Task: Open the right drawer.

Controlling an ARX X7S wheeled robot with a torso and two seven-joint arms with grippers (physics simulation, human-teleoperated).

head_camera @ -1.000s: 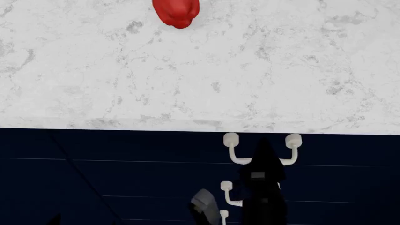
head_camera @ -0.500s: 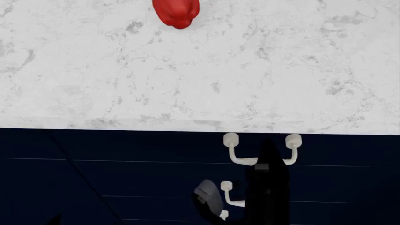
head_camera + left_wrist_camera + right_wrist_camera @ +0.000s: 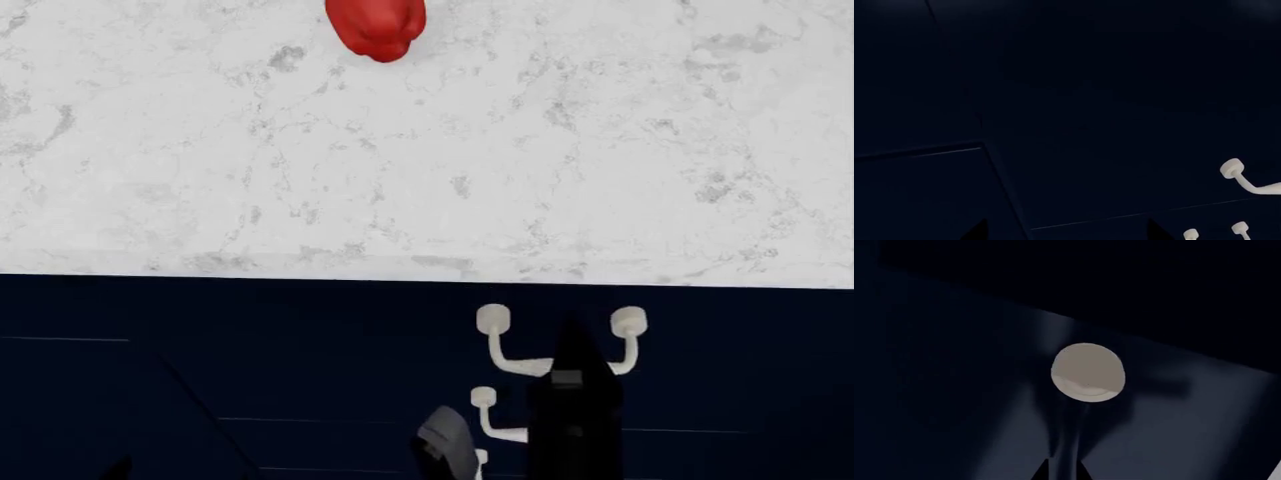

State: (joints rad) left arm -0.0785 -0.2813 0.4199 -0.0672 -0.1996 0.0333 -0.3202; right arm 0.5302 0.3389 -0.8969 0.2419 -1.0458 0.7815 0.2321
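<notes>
In the head view, the right drawer (image 3: 334,350) is a dark navy front below the marble counter's edge. Its cream curved handle (image 3: 514,362) hangs from two round knobs. My right gripper (image 3: 574,372) is black and sits over the middle of that handle. In the right wrist view, one round knob (image 3: 1087,372) shows and the handle's bar (image 3: 1069,450) runs down between my two dark fingertips, which are shut on it (image 3: 1066,471). My left gripper (image 3: 1067,234) is open and empty, facing navy cabinet fronts.
A red object (image 3: 376,25) lies at the far side of the white marble counter (image 3: 400,170). A second cream handle (image 3: 487,412) shows on a lower drawer, under the first. The left wrist view shows a cream knob and bar (image 3: 1235,172) and two smaller knobs (image 3: 1214,231).
The right drawer's handle and my right gripper have moved toward me, away from the counter's edge. The navy band between the counter and the handle has widened.
</notes>
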